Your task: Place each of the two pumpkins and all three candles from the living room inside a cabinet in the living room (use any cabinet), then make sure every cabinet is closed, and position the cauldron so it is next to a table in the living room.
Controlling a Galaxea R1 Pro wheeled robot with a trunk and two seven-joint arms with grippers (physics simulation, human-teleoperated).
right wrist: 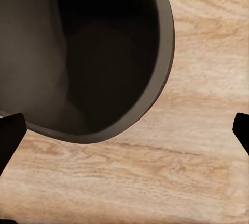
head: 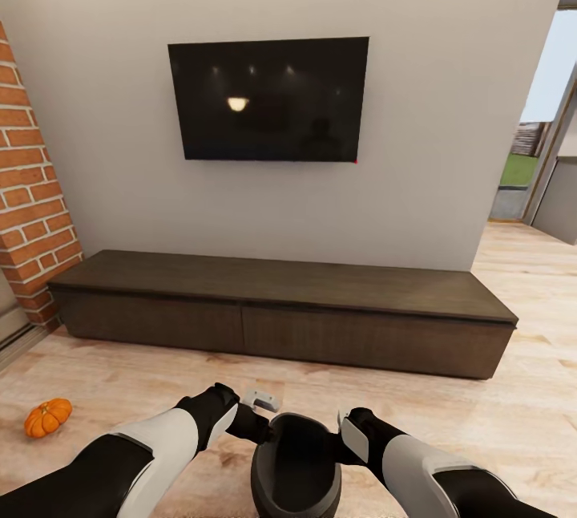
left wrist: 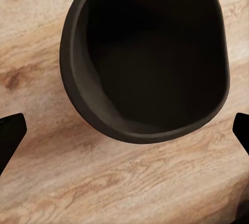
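A dark, empty cauldron (head: 295, 470) sits low in the head view, between my two arms above the wooden floor. My left gripper (head: 255, 414) is at its left rim and my right gripper (head: 353, 434) at its right rim. The left wrist view looks down into the cauldron (left wrist: 150, 57), with the left gripper (left wrist: 124, 135) open wide. In the right wrist view the cauldron (right wrist: 88, 52) lies beyond the open right gripper (right wrist: 124, 135). One orange pumpkin (head: 48, 417) rests on the floor at the left. The long dark cabinet (head: 280, 317) stands ahead, its fronts shut. Candles and table are out of view.
A black TV (head: 268, 99) hangs on the wall above the cabinet. A red brick column (head: 32, 205) rises at the left, beside the cabinet's end. At the right, a doorway (head: 545, 141) opens toward the outdoors. Wooden floor (head: 160, 382) stretches between me and the cabinet.
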